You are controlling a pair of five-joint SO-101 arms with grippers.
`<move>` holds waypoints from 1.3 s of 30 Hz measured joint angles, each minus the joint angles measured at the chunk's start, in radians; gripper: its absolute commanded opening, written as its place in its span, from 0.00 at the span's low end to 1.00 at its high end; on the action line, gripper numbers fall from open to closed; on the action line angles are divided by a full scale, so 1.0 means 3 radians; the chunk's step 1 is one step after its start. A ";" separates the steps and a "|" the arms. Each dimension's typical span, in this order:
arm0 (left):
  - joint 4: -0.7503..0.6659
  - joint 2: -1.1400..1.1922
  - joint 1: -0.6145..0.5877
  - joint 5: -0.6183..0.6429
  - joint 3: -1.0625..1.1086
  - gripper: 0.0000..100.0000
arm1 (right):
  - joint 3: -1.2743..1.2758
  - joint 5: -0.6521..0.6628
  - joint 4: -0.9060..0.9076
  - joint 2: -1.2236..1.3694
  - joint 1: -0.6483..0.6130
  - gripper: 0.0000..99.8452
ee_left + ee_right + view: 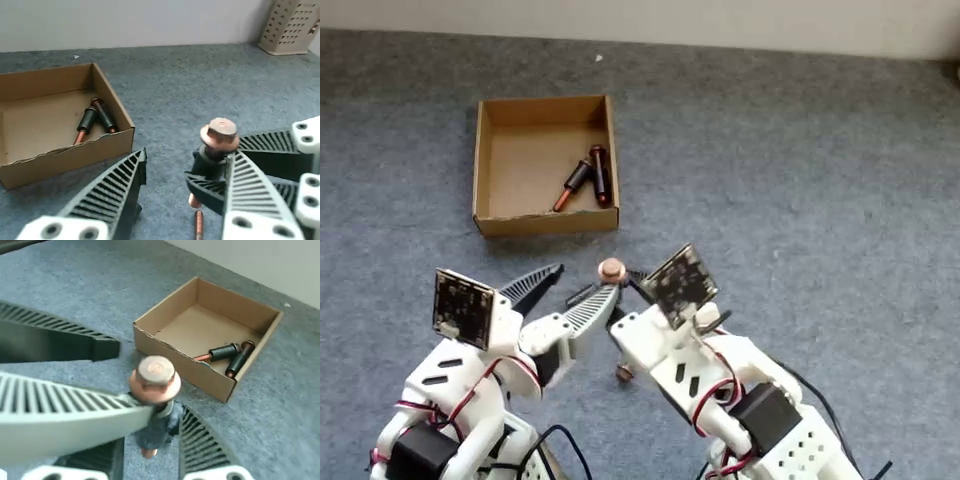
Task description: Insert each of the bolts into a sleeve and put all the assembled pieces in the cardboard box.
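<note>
My right gripper (pixel 622 282) is shut on a black sleeve (pixel 159 426) that stands upright with a copper bolt (pixel 612 269) through it. The bolt's head (pixel 155 374) is on top and its tip shows below the sleeve. My left gripper (pixel 586 281) is open just left of this piece, its grey finger (pixel 247 192) close beside the sleeve (pixel 210 161) and its black finger (pixel 117 192) farther off. The cardboard box (pixel 545 222) lies beyond both grippers and holds two assembled pieces (pixel 591 177). A loose bolt (pixel 623 373) lies on the carpet under the right arm.
Grey carpet covers the table, with open room to the right of the box (pixel 175 360) and in front of it. A perforated beige holder (pixel 292 25) stands far off by the wall.
</note>
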 measured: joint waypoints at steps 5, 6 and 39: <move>0.0107 0.0031 -0.0583 -0.0031 0.0066 0.28 | -0.0015 -0.0220 0.0072 -0.0010 0.0215 0.00; 0.0138 0.0026 -0.0701 -0.0041 0.0092 0.28 | -0.0015 -0.0251 0.0113 -0.0010 0.0220 0.00; -0.0138 0.0020 -0.1831 -0.0041 0.1376 0.28 | -0.2066 -0.0373 -0.1166 0.3534 0.0568 0.00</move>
